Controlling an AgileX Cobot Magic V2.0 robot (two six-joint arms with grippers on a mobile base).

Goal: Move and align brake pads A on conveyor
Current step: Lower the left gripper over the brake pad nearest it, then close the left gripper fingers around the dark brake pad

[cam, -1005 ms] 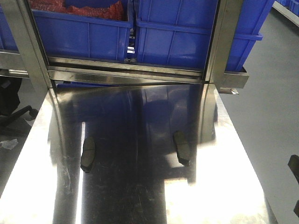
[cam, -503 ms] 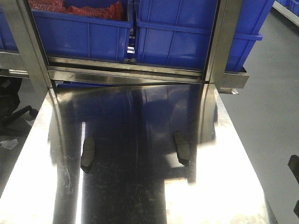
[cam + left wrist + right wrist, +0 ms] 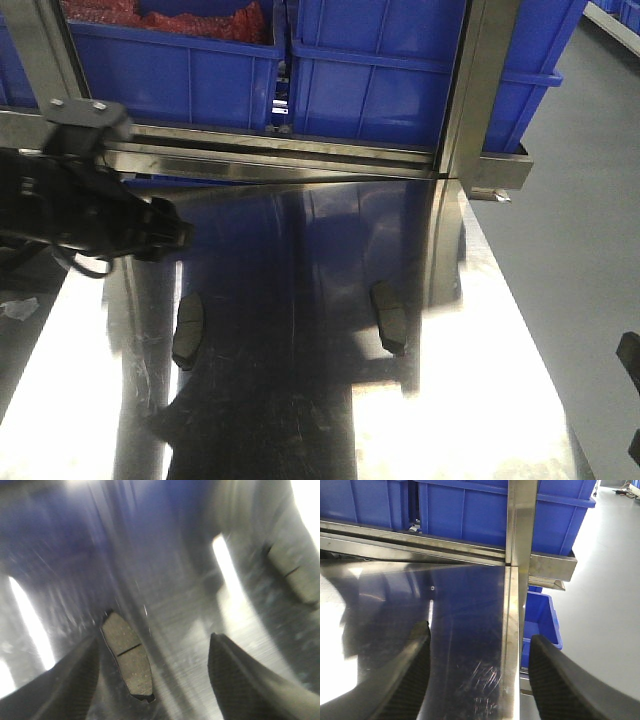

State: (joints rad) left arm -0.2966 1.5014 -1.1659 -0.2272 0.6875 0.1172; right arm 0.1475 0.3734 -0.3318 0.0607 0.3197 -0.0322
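The left arm (image 3: 95, 215) has swung in over the desk (image 3: 480, 400), jaws spread wide above one brake pad (image 3: 127, 660), apparently to straddle it. The other pad (image 3: 388, 316) lies well apart; no conveyor in view.

Left brake pad (image 3: 187, 332) and right brake pad (image 3: 388, 316) — grey-brown, grooved — lie flat, well apart, on the steel table (image 3: 480, 400).

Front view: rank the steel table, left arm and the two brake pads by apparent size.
Largest: steel table
Next: left arm
Smallest: left pad and right pad; they look alike, so I leave them unranked.
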